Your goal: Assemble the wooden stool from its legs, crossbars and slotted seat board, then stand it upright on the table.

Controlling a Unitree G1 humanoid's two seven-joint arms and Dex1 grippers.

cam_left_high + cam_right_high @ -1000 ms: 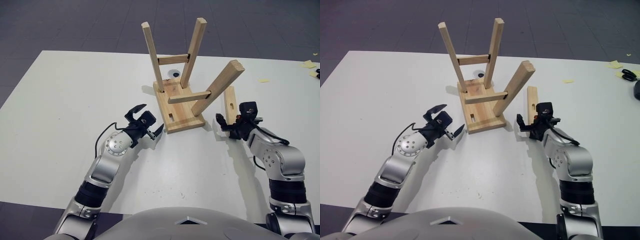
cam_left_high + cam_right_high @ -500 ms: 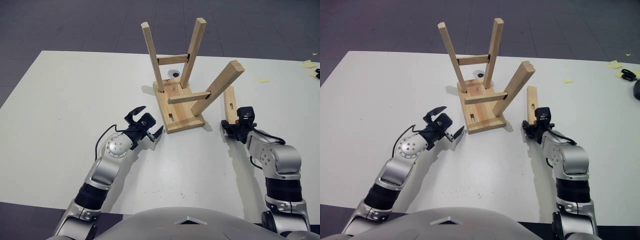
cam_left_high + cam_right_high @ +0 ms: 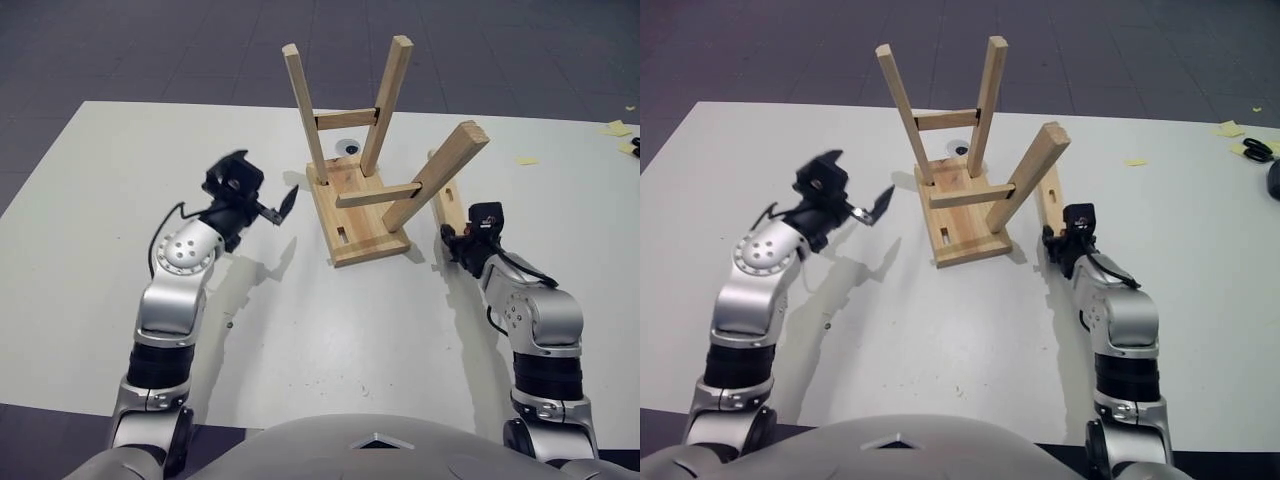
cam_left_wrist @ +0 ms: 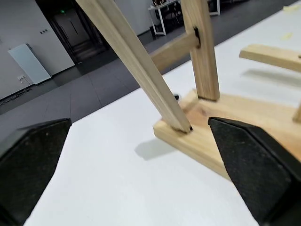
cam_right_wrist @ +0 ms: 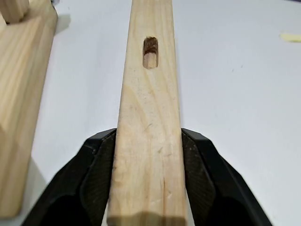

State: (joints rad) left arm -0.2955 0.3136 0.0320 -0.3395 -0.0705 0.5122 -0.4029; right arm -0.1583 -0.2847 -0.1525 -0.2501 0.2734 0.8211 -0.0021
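The stool lies upside down in the head views, its slotted seat board (image 3: pixel 368 240) flat on the white table (image 3: pixel 120 200). Two legs (image 3: pixel 303 110) stand up from it, joined by a crossbar (image 3: pixel 345 119). A third leg (image 3: pixel 440 175) leans to the right, holding a second crossbar (image 3: pixel 375 195). My right gripper (image 5: pixel 148 141) is shut on the near end of a loose leg (image 3: pixel 443 195) with a mortise hole (image 5: pixel 150 52), lying right of the seat board. My left gripper (image 3: pixel 262 190) hangs open above the table, left of the stool, with its black fingers (image 4: pixel 254 160) spread wide.
A round hole (image 3: pixel 348 148) in the table sits just behind the stool. Yellow paper scraps (image 3: pixel 527 160) lie at the back right, with a dark object (image 3: pixel 1272 175) at the right edge. Bare tabletop spreads to the left and in front of the stool.
My left gripper has risen and pulled away to the left from the seat board's front corner. My right gripper has closed on the loose leg, whose far end has swung toward the stool.
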